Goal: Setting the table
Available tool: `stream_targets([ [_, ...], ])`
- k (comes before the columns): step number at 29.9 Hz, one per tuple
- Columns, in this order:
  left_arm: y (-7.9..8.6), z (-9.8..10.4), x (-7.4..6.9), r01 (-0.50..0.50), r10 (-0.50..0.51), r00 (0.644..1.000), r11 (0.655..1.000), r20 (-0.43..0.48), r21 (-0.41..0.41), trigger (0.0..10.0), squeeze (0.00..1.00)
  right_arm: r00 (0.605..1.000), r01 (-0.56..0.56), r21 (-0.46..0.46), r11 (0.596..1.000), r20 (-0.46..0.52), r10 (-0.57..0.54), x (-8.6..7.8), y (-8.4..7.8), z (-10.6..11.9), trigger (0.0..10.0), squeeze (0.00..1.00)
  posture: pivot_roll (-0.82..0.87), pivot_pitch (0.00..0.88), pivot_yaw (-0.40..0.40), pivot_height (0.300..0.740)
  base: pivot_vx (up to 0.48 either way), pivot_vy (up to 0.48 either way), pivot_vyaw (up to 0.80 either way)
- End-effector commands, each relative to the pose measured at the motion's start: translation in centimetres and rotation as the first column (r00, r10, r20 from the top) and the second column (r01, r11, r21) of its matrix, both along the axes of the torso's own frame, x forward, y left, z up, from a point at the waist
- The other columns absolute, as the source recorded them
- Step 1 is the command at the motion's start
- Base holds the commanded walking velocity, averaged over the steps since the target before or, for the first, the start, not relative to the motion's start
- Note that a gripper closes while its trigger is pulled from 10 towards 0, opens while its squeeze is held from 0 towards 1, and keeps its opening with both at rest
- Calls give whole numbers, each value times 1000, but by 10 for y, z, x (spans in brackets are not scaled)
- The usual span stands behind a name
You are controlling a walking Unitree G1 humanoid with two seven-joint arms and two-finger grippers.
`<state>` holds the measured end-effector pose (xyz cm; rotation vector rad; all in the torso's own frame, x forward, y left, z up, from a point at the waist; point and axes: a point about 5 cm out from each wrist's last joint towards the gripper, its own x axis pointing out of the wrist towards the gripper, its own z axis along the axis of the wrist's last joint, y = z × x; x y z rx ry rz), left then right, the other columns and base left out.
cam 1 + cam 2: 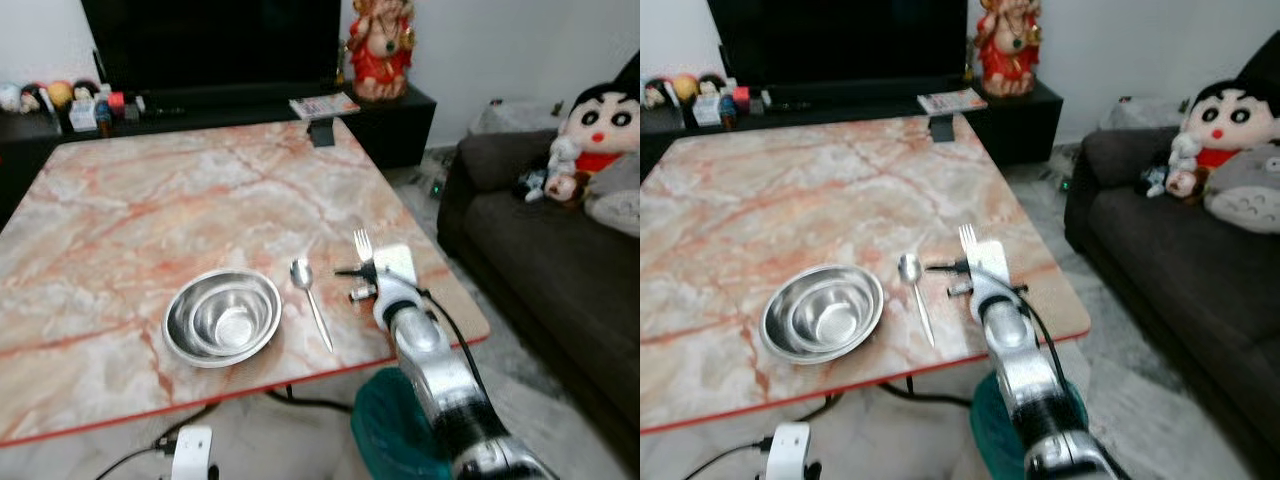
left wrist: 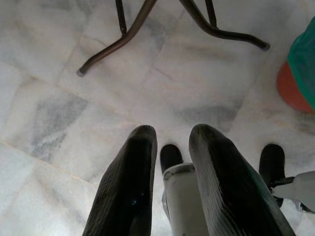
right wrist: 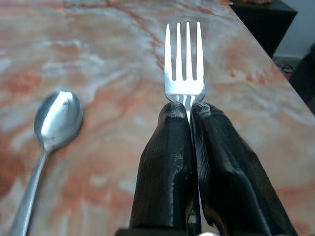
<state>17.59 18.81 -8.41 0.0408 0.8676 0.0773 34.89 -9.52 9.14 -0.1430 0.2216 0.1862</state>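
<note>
Over the marble table (image 1: 150,220), right tool (image 3: 189,115) pinches an unmarked fork (image 3: 184,64).

The room is lit evenly and quite bright, with soft light and no hard shadows. The counter (image 1: 150,210) shows a pale glare in its upper middle part. The bowl (image 1: 222,317) has bright reflections inside. Both eye views are a little soft, and the arm in the lower right is blurred. In the right wrist view the fork (image 3: 184,64) is sharp but the spoon (image 3: 51,128) is out of focus. The floor (image 2: 59,98) looks bright and washed.
</note>
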Motion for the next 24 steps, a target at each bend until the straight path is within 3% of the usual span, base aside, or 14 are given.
stream_targets([
  [1, 0, -2, -3, 0, 0, 1000, 1000, -19, -2, 10000, 0, 1000, 0, 23, 1000, -22, 0, 1, 2, -4, 10000, 0, -22, 0, -12, 740, 0, 0, 0],
  [17, 3, -3, -6, -14, 14, 1000, 1000, -25, 6, 10000, 0, 993, -43, 57, 997, -105, 49, -6, 25, -25, 10000, 0, -2, 0, -12, 740, 0, 0, 0],
  [24, 3, -3, -6, -15, 15, 1000, 1000, -24, 4, 10000, 0, 993, -44, 54, 998, -103, 50, -5, 26, -26, 10000, 0, -6, 3, -9, 740, 0, 0, 0],
])
